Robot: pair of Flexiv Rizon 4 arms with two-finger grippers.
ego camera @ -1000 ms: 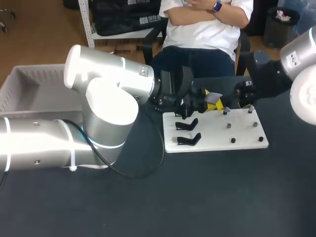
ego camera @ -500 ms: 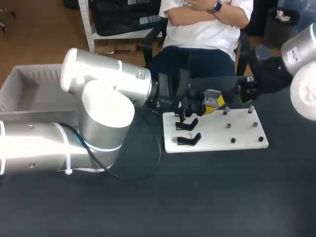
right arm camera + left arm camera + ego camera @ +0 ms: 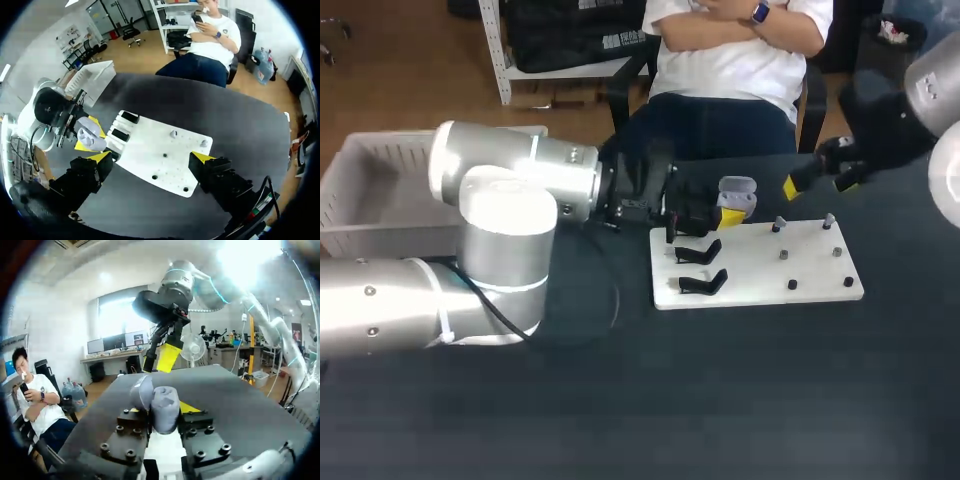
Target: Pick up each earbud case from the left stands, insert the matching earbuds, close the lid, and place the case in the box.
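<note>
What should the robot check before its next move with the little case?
1. Left gripper shut on the earbud case: ok.
2. Case lid open: ok.
3. Earbuds inside the case: cannot tell.
4. Right gripper open and holding nothing: ok.
5. Box present at the left: ok.

overhead plus wrist views, shared earbud case
</note>
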